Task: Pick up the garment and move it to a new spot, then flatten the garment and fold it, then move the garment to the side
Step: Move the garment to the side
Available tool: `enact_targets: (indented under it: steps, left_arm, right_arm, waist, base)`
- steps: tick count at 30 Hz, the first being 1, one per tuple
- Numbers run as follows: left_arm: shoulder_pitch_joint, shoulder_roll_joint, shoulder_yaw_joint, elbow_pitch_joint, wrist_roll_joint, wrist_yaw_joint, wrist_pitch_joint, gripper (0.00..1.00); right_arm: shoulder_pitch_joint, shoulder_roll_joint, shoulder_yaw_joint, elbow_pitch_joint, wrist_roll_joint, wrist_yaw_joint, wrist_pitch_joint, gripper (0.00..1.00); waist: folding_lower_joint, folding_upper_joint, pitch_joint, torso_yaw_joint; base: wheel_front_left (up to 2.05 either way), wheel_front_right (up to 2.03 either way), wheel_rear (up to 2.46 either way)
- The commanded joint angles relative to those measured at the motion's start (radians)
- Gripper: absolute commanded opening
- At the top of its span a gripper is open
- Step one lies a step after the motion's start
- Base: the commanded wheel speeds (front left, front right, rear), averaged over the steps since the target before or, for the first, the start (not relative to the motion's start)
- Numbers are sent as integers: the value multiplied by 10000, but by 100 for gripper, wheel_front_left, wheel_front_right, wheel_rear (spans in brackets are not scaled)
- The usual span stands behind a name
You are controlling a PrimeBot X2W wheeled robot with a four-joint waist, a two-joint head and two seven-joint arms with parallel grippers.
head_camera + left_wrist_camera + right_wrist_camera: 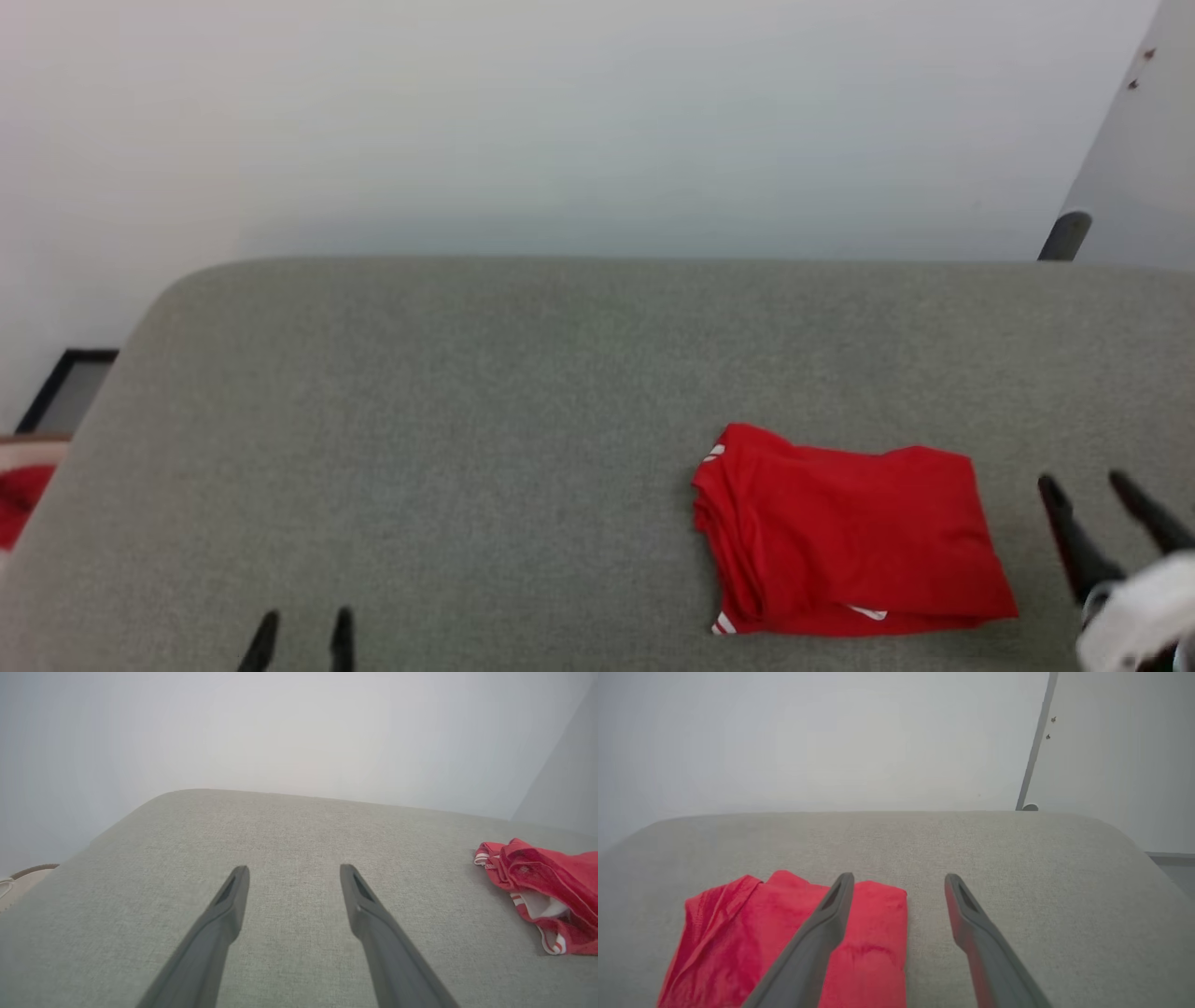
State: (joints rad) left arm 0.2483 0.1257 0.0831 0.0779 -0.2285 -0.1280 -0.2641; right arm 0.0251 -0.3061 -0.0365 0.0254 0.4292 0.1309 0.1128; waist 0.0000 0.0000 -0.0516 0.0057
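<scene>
We see the garment [850,541] folded into a compact red stack on the right part of the grey counter [467,420]. Our right pincer [1083,483] sits just beside its right edge, fingers apart and empty; our left pincer [307,616], likewise apart and empty, is well away

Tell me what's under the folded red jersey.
The garment rests on the grey fabric surface. At its left edge, stacked red layers and striped trim show. Anything beneath the stack's middle is covered.
</scene>
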Motion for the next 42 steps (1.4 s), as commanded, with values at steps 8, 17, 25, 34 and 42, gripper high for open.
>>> enact_targets:
  steps: [8,17,25,34,42]
  left_arm:
    - [-1532,-34,-590,346,227,-31,2,100]
    - [-2749,-90,-1204,693,199,-33,2,100]
    - [-3602,-8,-1658,1014,152,-33,2,100]
    - [-4281,310,-1907,1289,81,-34,2,100]
    - [-4792,759,-2410,447,-411,-26,2,100]
  right_arm:
    - [-2208,-1902,1244,1160,803,-7,4694,100]
    - [-3328,-2431,1914,1683,2358,-5,7676,100]
    - [-3592,-2068,2357,2553,2613,-5,7719,72]
    - [-4077,-2082,2398,3016,2813,-22,6381,0]
    - [-4101,-2619,1415,3054,2923,-8,5134,0]
  waist:
    - [0,0,1533,428]
    - [0,0,2451,853]
    - [0,0,3022,983]
    - [0,0,3215,175]
    - [0,0,3424,-1035]
  base:
    - [0,0,0]
    - [0,0,0]
    - [0,0,0]
    - [0,0,0]
    - [0,0,0]
